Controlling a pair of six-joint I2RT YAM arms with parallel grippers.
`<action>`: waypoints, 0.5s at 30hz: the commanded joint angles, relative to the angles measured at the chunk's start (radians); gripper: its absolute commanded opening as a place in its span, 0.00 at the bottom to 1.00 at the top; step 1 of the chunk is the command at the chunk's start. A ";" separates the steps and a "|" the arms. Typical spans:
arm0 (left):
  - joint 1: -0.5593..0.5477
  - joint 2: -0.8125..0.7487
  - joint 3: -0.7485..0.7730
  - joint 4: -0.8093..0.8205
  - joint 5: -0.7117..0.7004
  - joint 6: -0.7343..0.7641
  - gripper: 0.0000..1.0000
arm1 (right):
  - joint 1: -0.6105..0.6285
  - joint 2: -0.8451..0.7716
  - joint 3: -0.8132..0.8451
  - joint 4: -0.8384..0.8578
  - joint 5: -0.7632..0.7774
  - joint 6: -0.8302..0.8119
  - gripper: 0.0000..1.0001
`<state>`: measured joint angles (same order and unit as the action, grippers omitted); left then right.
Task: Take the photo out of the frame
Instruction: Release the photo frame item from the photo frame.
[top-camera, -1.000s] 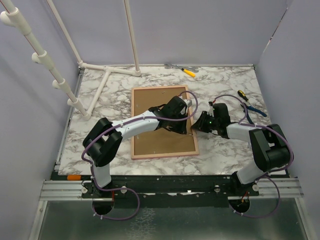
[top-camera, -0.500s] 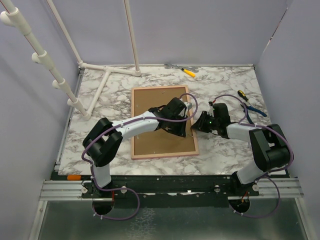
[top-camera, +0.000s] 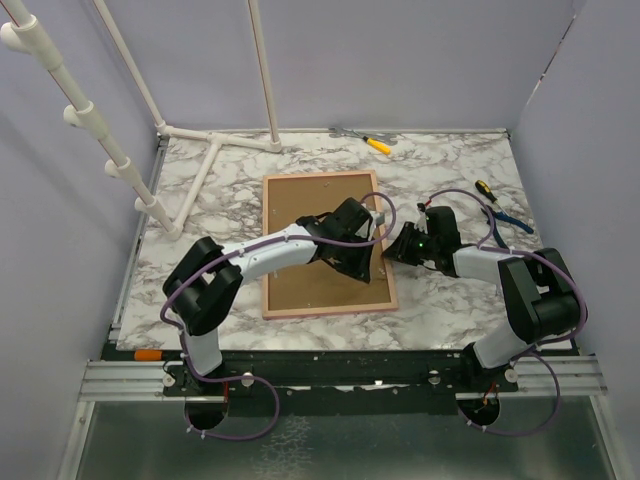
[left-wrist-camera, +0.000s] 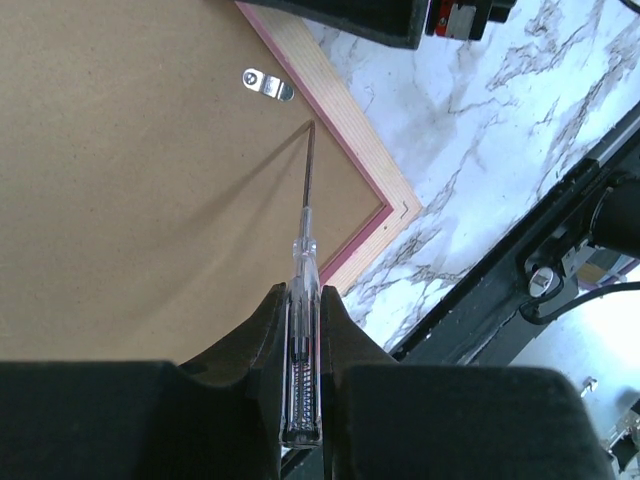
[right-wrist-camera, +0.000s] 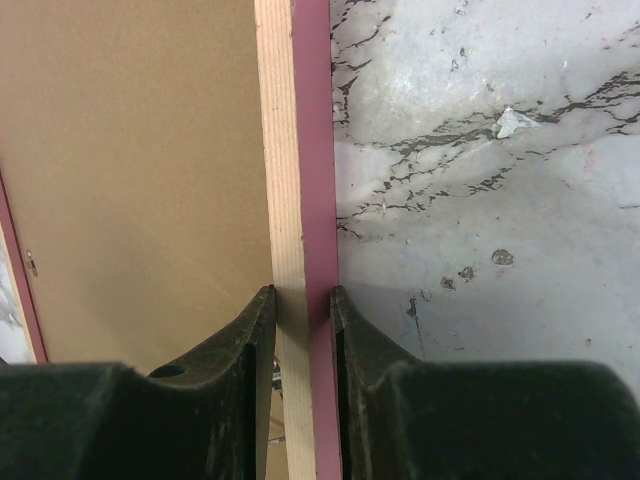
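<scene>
Furthest left, a white plastic pipe rack (top-camera: 199, 182) stands on the grey-veined marble table (top-camera: 450, 300). Just right of it, near the table's middle, lies the large rectangular picture frame (top-camera: 300, 205) with a thin pink border, turned face-down so its brown fibreboard back is up. The photo does not show in any view.

The left arm reaches across the board from the near left, and the left gripper (top-camera: 358, 262) hangs over the frame's near-right part. Seen from the left wrist, its fingers (left-wrist-camera: 268, 320) are narrow and clamped on a clear-handled screwdriver (left-wrist-camera: 304, 260) with a thin dark metal shaft. The shaft slants down to the board (left-wrist-camera: 130, 180), its tip meeting the fibreboard just inside the frame's pink inner edge. A small silver metal tab (left-wrist-camera: 267, 84) sits on the board just beside that tip, apart from it.

Right of that, the right gripper (top-camera: 392, 248) lies low at the frame's right edge. The right wrist view shows its black fingers (right-wrist-camera: 245, 340) closed narrowly on the rim, one on the board side and one on the pink outer side, with the frame (right-wrist-camera: 140, 150) running away from the camera.

At the far edge lies a yellow-handled tool (top-camera: 377, 145). Well to the right are a black-and-yellow screwdriver (top-camera: 485, 189) and blue-handled pliers (top-camera: 512, 221), lying close together.
</scene>
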<state>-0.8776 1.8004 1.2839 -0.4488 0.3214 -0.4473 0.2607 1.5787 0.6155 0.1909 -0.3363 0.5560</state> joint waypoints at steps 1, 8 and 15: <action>0.012 -0.041 -0.035 -0.108 -0.045 -0.005 0.00 | 0.003 0.030 0.013 -0.005 0.077 -0.019 0.26; 0.040 -0.152 -0.103 0.055 0.042 -0.061 0.00 | 0.003 0.026 0.012 -0.005 0.075 -0.019 0.26; 0.053 -0.184 -0.166 0.193 0.093 -0.154 0.00 | 0.003 0.029 0.012 0.002 0.068 -0.018 0.26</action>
<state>-0.8310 1.6459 1.1561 -0.3737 0.3553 -0.5320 0.2626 1.5791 0.6163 0.1932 -0.3298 0.5564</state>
